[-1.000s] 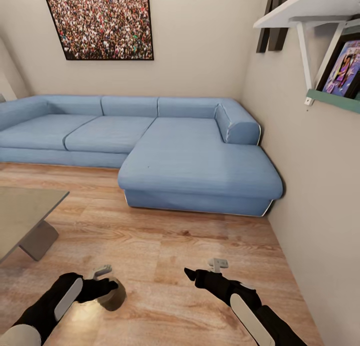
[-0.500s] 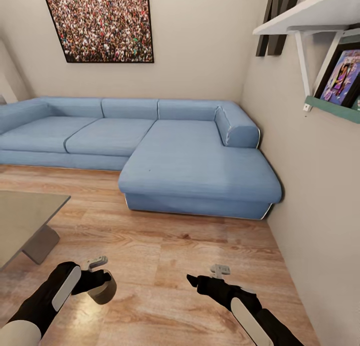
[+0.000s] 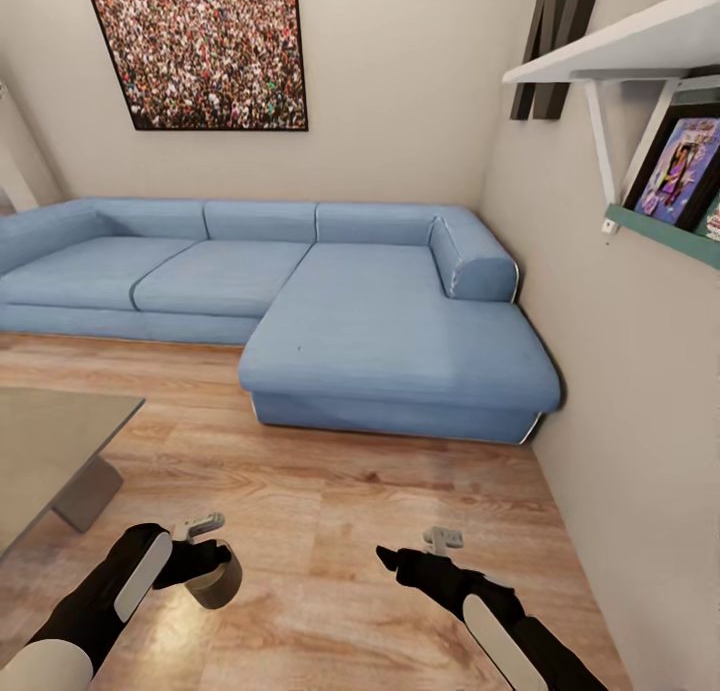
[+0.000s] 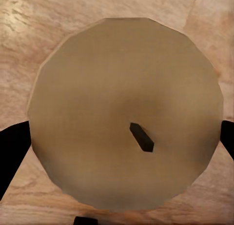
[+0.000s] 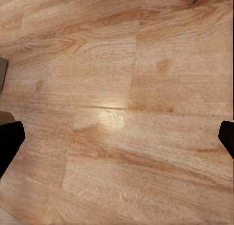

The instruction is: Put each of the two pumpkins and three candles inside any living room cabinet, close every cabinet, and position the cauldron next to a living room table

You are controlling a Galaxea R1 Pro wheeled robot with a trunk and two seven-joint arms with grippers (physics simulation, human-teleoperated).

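Note:
My left gripper [image 3: 212,567] is shut on a tan stubby candle [image 3: 219,587] and holds it low over the wooden floor. In the left wrist view the candle's round top [image 4: 107,88] with its dark wick sits between the two black fingertips [image 4: 12,147] of the left gripper [image 4: 122,137]. My right gripper [image 3: 386,557] hangs open over bare floor, and the right wrist view shows the right gripper [image 5: 117,137] with nothing between its fingers. The grey-topped low table [image 3: 50,441] stands at the left edge. The pumpkins, cauldron and cabinet are out of view.
A blue corner sofa [image 3: 380,331] spans the far side of the room. The beige wall on the right carries a white shelf [image 3: 620,46] and a picture ledge [image 3: 665,233]. Wooden floor [image 3: 380,491] lies between the table and that wall.
The whole picture has shifted slightly, so the camera has moved. The left gripper still holds the candle and both arms keep nearly the same pose.

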